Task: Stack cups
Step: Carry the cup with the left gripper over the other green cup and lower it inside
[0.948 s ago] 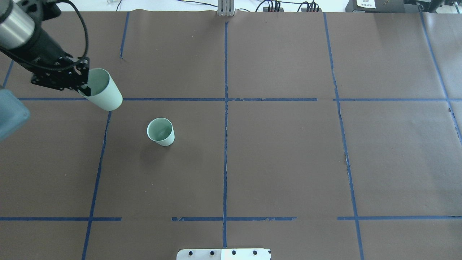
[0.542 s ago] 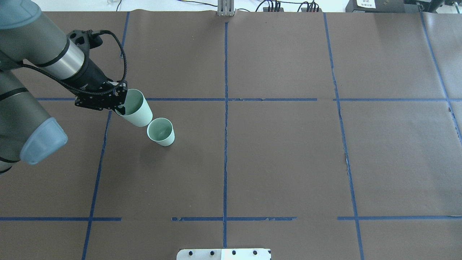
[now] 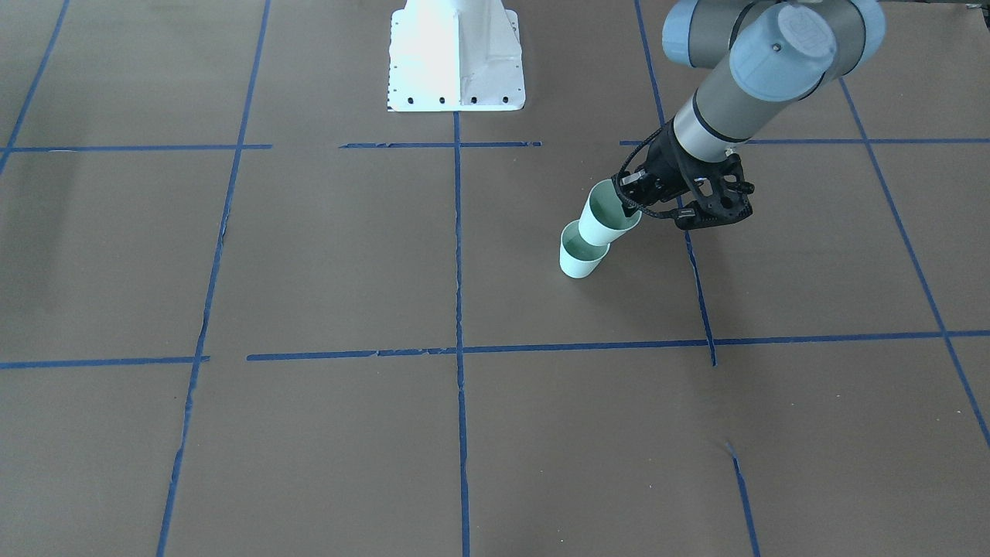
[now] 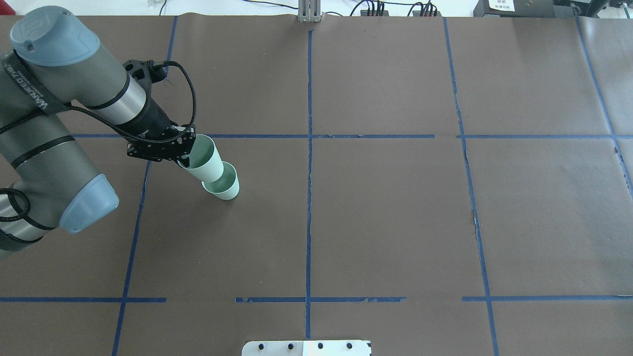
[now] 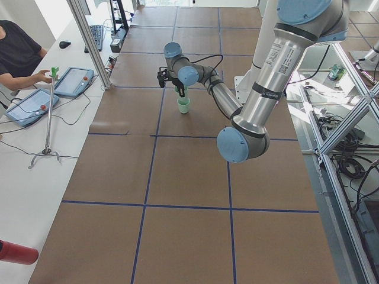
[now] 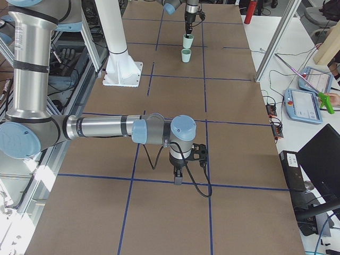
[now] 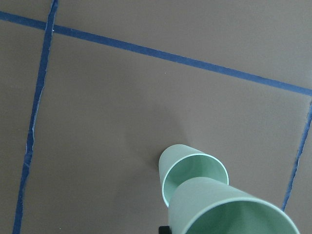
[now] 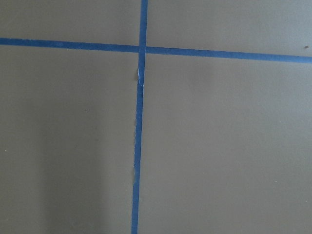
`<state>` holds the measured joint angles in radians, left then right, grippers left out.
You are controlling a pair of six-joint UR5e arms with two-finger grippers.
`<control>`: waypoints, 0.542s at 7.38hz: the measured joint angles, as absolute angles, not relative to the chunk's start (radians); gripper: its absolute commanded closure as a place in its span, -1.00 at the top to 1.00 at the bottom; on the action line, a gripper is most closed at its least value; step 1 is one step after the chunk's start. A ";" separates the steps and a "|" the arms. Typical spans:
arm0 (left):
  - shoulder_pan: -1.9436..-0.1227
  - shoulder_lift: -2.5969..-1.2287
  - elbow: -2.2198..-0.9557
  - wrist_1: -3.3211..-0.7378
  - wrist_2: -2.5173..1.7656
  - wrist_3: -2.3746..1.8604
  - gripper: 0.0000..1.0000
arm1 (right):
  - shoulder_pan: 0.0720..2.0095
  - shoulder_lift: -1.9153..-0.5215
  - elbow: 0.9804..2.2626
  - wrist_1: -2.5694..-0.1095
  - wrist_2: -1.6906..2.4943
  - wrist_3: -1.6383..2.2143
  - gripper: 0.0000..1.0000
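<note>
A: L gripper (image 4: 186,154), state?
B: Clamped on the rim of the held cup (image 4: 205,164). The cup is carried about upright, mouth up.

A: Standing cup (image 4: 226,188)?
B: Upright on the table (image 4: 395,222), left of centre in the overhead view, unmoved vs 0.9 s ago. The held cup's base is seen over its mouth. A gap betw. the two is shown in the right-side view, so it is not seated.

A: Change?
B: 0.9 s ago the held cup was at far upper left, well apart. 0.5 s ago it was just beside the rim. Now the mouth is overlapped.

A: R gripper (image 6: 178,179)?
B: Seen only in the right-side view, lower centre, over a tape line (image 6: 239,186). Open or closed can't be told.
</note>
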<state>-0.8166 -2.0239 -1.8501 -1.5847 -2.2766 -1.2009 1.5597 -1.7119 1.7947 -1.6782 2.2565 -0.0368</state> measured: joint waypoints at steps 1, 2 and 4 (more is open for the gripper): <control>-0.815 -2.027 -1.825 -1.613 -2.273 -1.201 -1.00 | 1.560 -1.712 1.795 -1.678 2.256 -0.037 1.00; -0.812 -2.029 -1.806 -1.635 -2.271 -1.202 -1.00 | 1.559 -1.712 1.795 -1.678 2.256 -0.037 1.00; -0.802 -2.030 -1.792 -1.650 -2.270 -1.201 -1.00 | 1.559 -1.712 1.795 -1.678 2.256 -0.037 1.00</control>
